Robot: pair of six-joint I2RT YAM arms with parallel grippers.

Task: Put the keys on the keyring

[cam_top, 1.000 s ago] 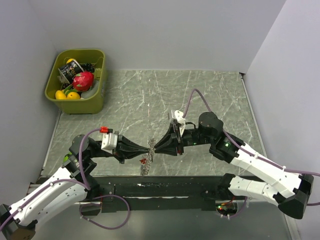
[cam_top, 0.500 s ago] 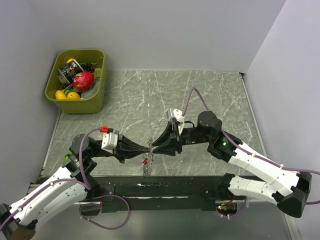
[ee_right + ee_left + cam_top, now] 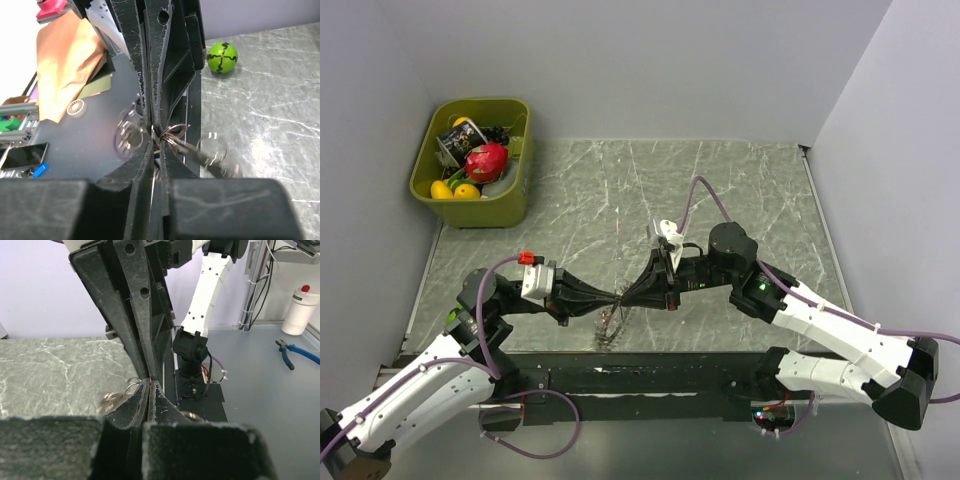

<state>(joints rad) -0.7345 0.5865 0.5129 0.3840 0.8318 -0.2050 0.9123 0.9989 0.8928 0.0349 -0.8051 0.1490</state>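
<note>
My two grippers meet tip to tip above the table's near edge. My left gripper [image 3: 614, 298] is shut, and a thin metal keyring [image 3: 131, 385] shows at its tip. My right gripper [image 3: 629, 294] is shut on a thin metal key, with a small ring loop [image 3: 173, 132] and a bit of red at its tip [image 3: 156, 136]. Several keys [image 3: 609, 324] hang from the meeting point. In the wrist views they are blurred [image 3: 216, 156] [image 3: 110, 399]. No large wreath of grey keys can be made out.
An olive bin [image 3: 516, 205] with toy fruit and a can stands at the far left. A green ball [image 3: 222, 56] lies on the marble table [image 3: 740, 180] by my left arm's base. The black front rail [image 3: 650, 365] runs just below the grippers.
My right gripper has moved slightly left toward the left one, and the tips still meet. The hanging keys have swung and sit further left and darker.
</note>
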